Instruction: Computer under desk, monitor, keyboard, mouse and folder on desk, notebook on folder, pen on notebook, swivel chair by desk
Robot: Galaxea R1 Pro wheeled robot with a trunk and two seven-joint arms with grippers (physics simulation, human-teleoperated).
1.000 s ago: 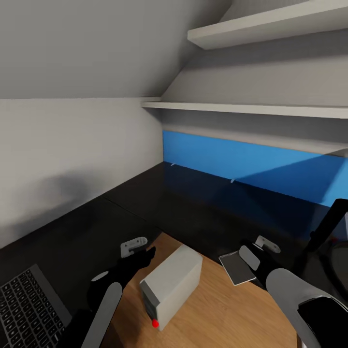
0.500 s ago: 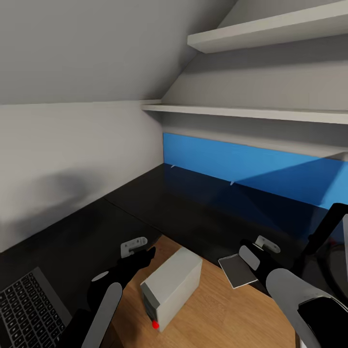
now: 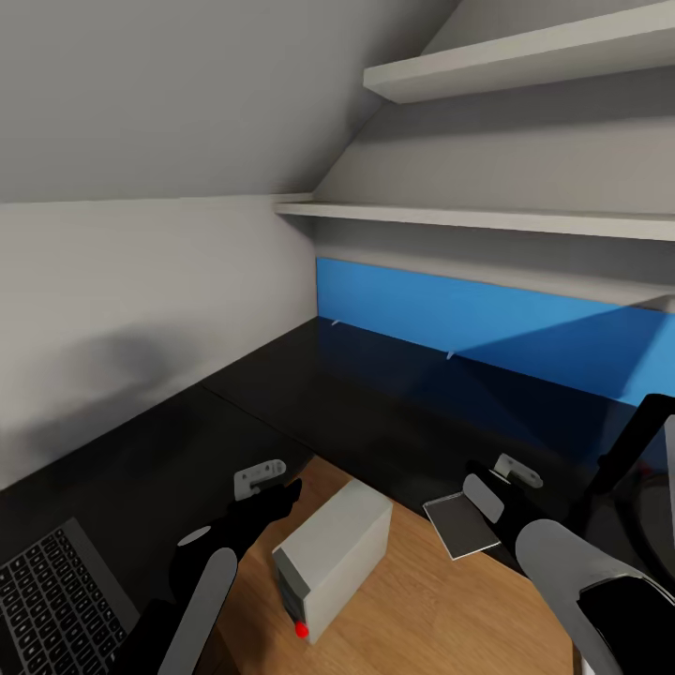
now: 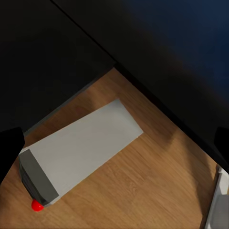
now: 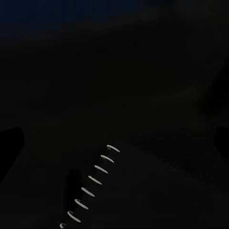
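You are facing the bench (image 3: 309,394), its glossy black top stretching to the blue back panel (image 3: 487,323). The computer (image 3: 333,555) stands on the wood floor (image 3: 422,600) in front of the bench edge, not tucked under it. The keyboard (image 3: 52,600) lies at the near left on the bench. Your left hand (image 3: 281,495) hovers over the computer, fingers spread apart and empty. I cannot tell how your right hand (image 3: 487,497) is set; a spiral-bound notebook (image 5: 90,186) shows below it. The computer step looks current: get hold of the case and slide it under the bench.
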